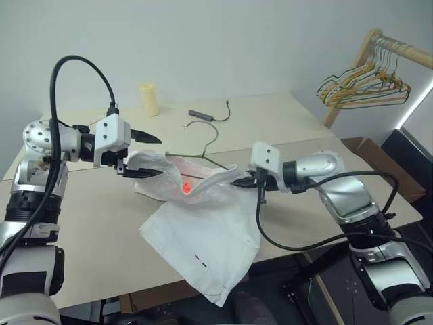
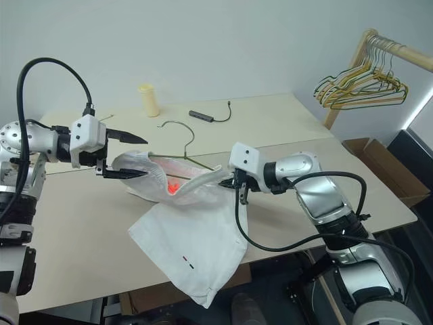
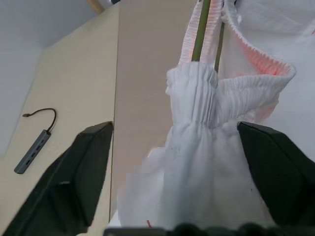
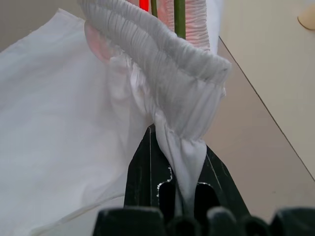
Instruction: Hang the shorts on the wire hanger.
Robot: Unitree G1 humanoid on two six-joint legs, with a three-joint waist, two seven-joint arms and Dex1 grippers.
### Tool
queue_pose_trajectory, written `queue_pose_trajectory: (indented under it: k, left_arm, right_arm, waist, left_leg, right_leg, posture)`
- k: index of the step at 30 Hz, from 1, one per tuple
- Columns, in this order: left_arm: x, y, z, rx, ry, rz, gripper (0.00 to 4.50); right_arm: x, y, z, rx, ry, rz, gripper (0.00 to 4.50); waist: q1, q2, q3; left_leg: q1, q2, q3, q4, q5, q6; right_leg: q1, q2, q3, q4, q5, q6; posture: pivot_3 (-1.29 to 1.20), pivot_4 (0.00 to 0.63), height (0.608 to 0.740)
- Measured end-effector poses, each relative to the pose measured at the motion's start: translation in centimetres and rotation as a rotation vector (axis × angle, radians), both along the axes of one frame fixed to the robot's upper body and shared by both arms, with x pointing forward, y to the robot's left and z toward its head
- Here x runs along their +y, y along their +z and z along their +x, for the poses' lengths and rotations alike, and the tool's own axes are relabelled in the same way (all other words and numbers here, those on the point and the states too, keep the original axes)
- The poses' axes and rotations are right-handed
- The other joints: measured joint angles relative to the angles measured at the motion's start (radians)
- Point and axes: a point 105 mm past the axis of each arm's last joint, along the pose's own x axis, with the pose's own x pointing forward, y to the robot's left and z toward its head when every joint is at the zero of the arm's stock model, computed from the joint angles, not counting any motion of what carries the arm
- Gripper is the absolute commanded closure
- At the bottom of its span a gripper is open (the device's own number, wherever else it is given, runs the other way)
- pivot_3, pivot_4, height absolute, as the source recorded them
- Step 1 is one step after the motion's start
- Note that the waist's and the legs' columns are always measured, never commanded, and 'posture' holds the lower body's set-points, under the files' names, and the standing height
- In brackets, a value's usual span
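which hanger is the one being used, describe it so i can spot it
On the beige table, find the white shorts. The wire hanger pokes from their waistband: one olive-green wire, hook toward the wall, unlike the yellow and green hangers bunched on the wooden rack.

The shorts' open waistband shows the wire hanger's (image 1: pixel 203 145) lower bar

Pale plain wall (image 1: pixel 257 40) behind a beige desk (image 1: pixel 88 223) — seam across its top. Wooden rack (image 1: pixel 379 47) at right, bunched hangers (image 1: pixel 362 84) hung from it.
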Motion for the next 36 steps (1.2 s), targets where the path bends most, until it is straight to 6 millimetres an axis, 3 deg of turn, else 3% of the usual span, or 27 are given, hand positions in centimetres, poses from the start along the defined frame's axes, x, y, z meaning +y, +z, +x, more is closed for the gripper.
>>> queue_pose_trajectory:
  k: [5,8,14,17,20,29,36]
  left_arm:
    - [0.8,1.5,0.5,-0.067,0.068,-0.065,0.03]
    - [0.7,2.6,0.4,-0.114,0.095,-0.166,0.03]
    - [-1.2,1.2,-1.4,-0.013,0.043,-0.385,0.03]
    - [-2.3,1.9,-2.2,-0.013,0.013,-0.493,0.03]
    - [-2.3,2.4,-2.6,-0.033,0.029,-0.521,0.03]
    - [-2.5,1.6,-3.3,0.011,0.036,-0.547,0.03]
    - [-2.7,2.1,-3.6,0.012,0.019,-0.563,0.03]
  right_arm:
    - [-2.3,-0.5,0.5,0.092,-0.183,0.047,4.50]
    - [-4.8,-0.5,1.7,0.164,-0.406,0.079,4.50]
    - [-10.1,-1.0,3.2,0.215,-0.827,0.075,4.50]
    - [-13.0,-1.9,3.5,0.253,-1.070,0.025,4.50]
    - [-14.2,-2.3,3.5,0.282,-1.273,0.006,4.50]
    - [-20.4,0.2,2.2,0.238,-1.881,0.138,4.50]
    - [-23.5,1.9,0.7,0.161,-2.137,0.153,4.50]
  waist:
    - [0.000,0.000,0.000]
    - [0.000,0.000,0.000]
    - [-0.010,0.000,0.000]
    - [-0.020,0.000,0.000]
    - [-0.040,0.001,-0.001]
    - [-0.061,0.002,-0.001]
    - [-0.082,0.004,0.000]
  left_leg:
    - [0.000,0.000,0.000,0.000,0.000,0.000]
    - [0.000,0.000,0.000,0.000,0.000,0.000]
    - [-0.001,0.000,0.000,0.000,0.000,0.000]
    - [0.000,0.000,0.000,0.000,0.000,0.000]
    - [0.000,0.000,-0.001,0.000,0.000,0.000]
    - [-0.001,-0.001,-0.008,0.000,0.000,0.000]
    - [0.000,-0.001,-0.008,0.000,0.000,0.000]
  right_leg:
    - [0.000,0.000,0.000,0.000,0.000,0.000]
    - [0.000,-0.001,0.000,0.000,0.000,0.000]
    - [0.000,-0.001,0.000,0.001,0.000,0.000]
    - [0.000,-0.001,0.001,0.001,0.000,0.000]
    - [0.000,0.000,0.002,0.001,0.001,0.000]
    - [0.000,-0.001,0.002,0.000,0.001,0.000]
    - [0.001,-0.001,0.002,0.000,0.001,0.001]
  posture:
    - [-0.21,0.000,0.740]
    - [-0.23,0.000,0.740]
    - [-0.25,0.000,0.740]
    - [-0.25,0.000,0.740]
    - [-0.25,0.000,0.740]
    - [-0.26,0.000,0.740]
    - [-0.25,0.000,0.740]
